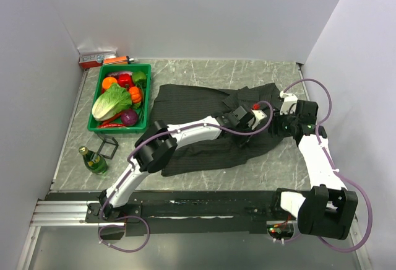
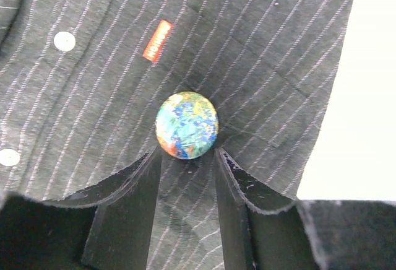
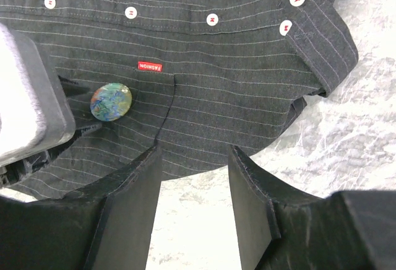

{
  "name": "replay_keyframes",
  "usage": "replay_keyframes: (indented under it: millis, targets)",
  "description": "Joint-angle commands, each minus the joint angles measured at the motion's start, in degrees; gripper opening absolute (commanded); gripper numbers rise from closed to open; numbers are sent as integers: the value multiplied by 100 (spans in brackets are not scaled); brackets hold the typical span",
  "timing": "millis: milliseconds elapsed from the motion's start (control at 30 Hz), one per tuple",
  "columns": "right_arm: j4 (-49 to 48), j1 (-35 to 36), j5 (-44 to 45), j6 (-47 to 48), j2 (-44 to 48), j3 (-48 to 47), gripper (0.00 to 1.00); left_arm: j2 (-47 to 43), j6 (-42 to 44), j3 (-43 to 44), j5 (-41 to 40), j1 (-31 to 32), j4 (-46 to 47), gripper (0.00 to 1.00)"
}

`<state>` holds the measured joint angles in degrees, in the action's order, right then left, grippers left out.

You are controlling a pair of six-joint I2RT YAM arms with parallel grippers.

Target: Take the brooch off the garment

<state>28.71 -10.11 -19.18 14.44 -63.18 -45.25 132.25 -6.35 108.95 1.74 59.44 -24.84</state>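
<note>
The brooch (image 2: 186, 125) is a round badge mottled blue, green and orange, pinned to the dark pinstriped garment (image 1: 198, 106) just below a small red label (image 2: 157, 41). My left gripper (image 2: 189, 153) stands open, its two fingertips (image 2: 156, 158) at the brooch's lower rim, one on each side, with only cloth between the fingers. The right wrist view shows the brooch (image 3: 111, 101) left of centre. My right gripper (image 3: 195, 152) is open at the garment's (image 3: 247, 84) hem, with cloth and bare table between its fingers.
A green crate (image 1: 147, 96) of toy vegetables stands at the back left, with a green bottle (image 1: 93, 160) and a small black frame (image 1: 109, 147) in front of it. A red and white box (image 1: 99, 58) lies by the back wall. Pale buttons (image 3: 212, 19) run along the placket.
</note>
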Motion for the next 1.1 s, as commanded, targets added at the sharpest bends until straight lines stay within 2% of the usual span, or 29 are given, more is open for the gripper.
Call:
replay_keyframes:
  millis: [0, 200, 400, 733, 933, 1067]
  targets:
    - [-32, 18, -60, -55, -63, -1, 54, -261, -376, 4, 406, -38, -3, 45]
    - [-85, 9, -42, -64, -81, 96, 54, -129, -508, 48, 468, 6, -12, 47]
    - [-120, 9, -51, -90, -133, 87, 54, 64, -446, 241, 205, 94, -3, 55]
    - [-164, 18, -42, -90, -221, 105, 54, 284, -139, 469, -340, -29, 32, 48]
    - [-146, 18, -51, -99, -239, 96, 53, 12, -235, 461, -218, -231, 32, 46]
    - [-120, 18, -51, -90, -283, 113, 53, -155, -402, 356, 142, -328, 6, 46]
